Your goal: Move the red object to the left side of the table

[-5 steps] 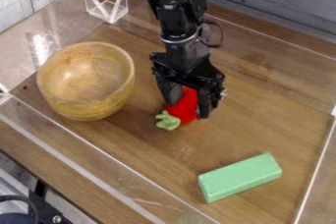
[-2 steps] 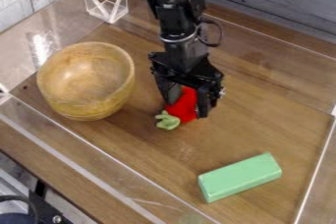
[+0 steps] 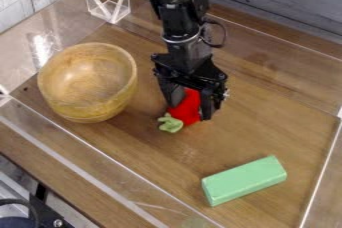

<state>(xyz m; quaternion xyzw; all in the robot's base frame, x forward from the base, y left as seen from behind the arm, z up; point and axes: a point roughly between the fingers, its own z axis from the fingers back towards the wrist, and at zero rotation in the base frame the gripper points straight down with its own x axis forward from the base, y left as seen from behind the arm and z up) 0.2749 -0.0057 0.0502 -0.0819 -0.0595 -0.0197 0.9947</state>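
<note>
You have the strawberry (image 3: 185,111) lying mid-table (image 3: 274,122), directly under the gripper (image 3: 190,100), between its jaws. The bowl (image 3: 88,80) sits to its left, apart from it. The block (image 3: 245,180) lies nearer the front, to the right, well apart.

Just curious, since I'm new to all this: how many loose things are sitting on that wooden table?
3: a wooden bowl at the left, a red toy strawberry in the middle between the open fingers of the gripper, and a green block near the front right. Nothing else shows.
</note>
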